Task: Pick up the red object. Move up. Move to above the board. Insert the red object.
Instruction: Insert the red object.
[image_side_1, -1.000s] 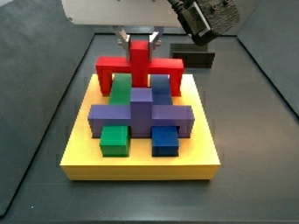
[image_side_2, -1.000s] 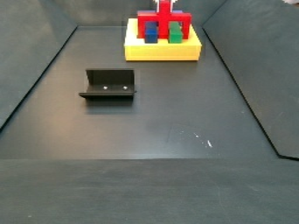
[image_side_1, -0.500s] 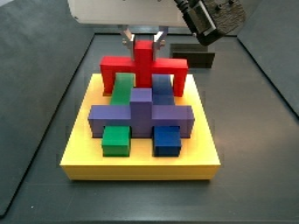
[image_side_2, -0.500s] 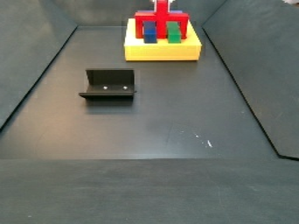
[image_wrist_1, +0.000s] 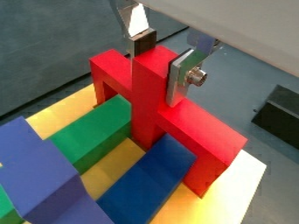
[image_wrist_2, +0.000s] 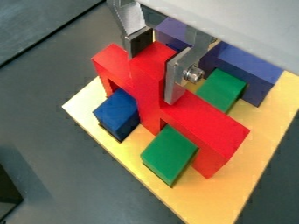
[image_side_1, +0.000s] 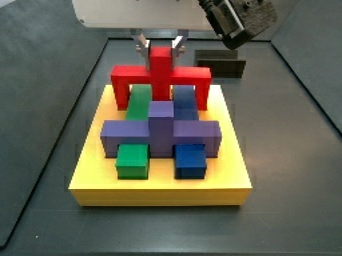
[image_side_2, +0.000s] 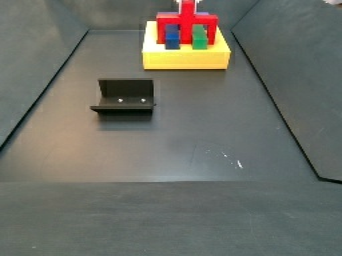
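No readable text, labels, brands, numbers or signs in any view. Red object (image_wrist_1: 158, 105), board (image_side_1: 94, 180), fixture (image_side_2: 124, 97) all plain-surfaced. Gripper (image_wrist_1: 160, 54), at red object's upright post, bears no visible marking.

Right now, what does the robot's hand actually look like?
The gripper has two flat silver metal fingers with dark pads and a small screw on the side. In a side view its body is a pale boxy housing, beside a black camera mount.
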